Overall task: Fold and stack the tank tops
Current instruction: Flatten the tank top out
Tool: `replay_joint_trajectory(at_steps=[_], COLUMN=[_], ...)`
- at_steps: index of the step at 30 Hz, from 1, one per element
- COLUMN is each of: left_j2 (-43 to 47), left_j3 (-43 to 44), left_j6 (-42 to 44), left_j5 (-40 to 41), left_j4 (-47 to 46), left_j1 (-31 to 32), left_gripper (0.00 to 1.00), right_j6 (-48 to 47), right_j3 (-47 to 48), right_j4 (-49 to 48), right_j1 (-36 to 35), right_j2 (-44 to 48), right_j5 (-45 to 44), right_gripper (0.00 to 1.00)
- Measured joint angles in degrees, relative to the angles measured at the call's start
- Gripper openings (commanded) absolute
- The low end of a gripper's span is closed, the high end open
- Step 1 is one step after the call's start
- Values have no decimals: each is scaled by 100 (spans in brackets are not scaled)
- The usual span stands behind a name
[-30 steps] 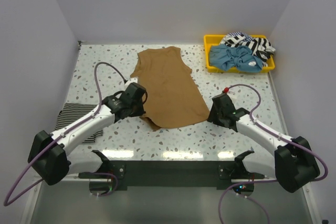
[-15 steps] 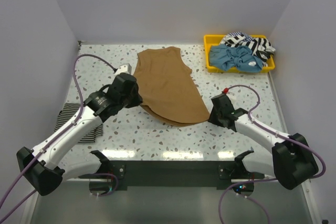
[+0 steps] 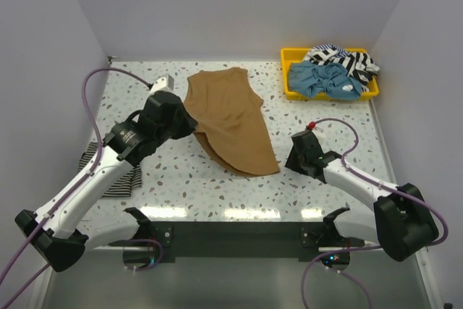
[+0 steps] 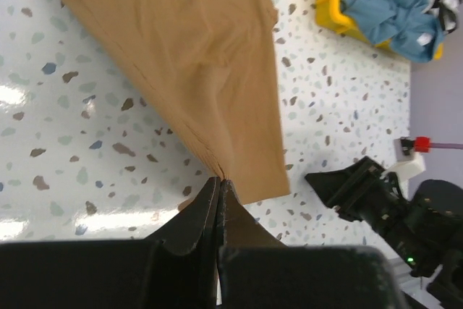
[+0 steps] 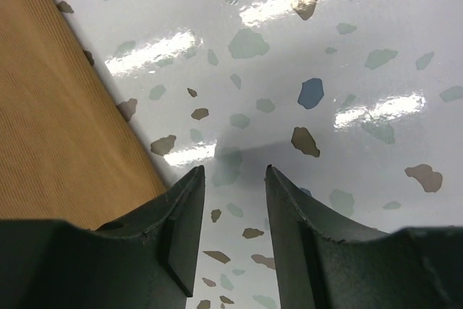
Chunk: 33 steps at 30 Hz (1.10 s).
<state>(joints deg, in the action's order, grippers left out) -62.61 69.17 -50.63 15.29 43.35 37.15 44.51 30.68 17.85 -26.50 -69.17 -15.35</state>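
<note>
The striped tank top lies under the left arm, whose gripper is clenched on an edge of the tan tank top. The right gripper is released and empty, with that top's hem just to its left.

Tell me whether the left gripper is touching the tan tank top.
Touching. The left wrist view shows the left gripper pinched shut on an edge of the tan tank top.

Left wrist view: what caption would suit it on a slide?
Left end effector pinches an edge of the tan tank top above the speckled table.
</note>
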Motion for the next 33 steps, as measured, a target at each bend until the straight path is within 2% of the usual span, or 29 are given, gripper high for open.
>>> replay_joint_trajectory(at_steps=[3, 7, 10, 13, 19, 27, 31, 33], left_j2=[-63, -411, -579, -616, -754, -1027, -1097, -1145], left_j3=[442, 1456, 1956, 2041, 2083, 2564, 2616, 2625], left_j6=[2, 28, 50, 63, 66, 20, -46, -92], left_j5=[-83, -142, -166, -195, -236, -245, -125, -61], left_j4=[-42, -177, -380, -487, -466, -538, -623, -645], left_j1=[0, 0, 0, 0, 0, 22, 72, 83], left_gripper=[0, 0, 0, 0, 0, 0, 0, 0], right_j6=[20, 170, 450, 826, 1593, 2833, 3390, 3604], right_j3=[-2, -50, -343, -680, -844, -1307, -1123, -855], right_j4=[-173, -533, -1097, -1937, -3169, -6360, -8129, -8697], right_j1=[0, 0, -11, -144, -1456, -2472, -2774, -2892], right_j2=[-33, -170, -173, -170, -678, -2085, -3403, -3985], right_j5=[199, 752, 1239, 1576, 1626, 1261, 981, 876], right_gripper=[45, 48, 52, 53, 54, 58, 54, 54])
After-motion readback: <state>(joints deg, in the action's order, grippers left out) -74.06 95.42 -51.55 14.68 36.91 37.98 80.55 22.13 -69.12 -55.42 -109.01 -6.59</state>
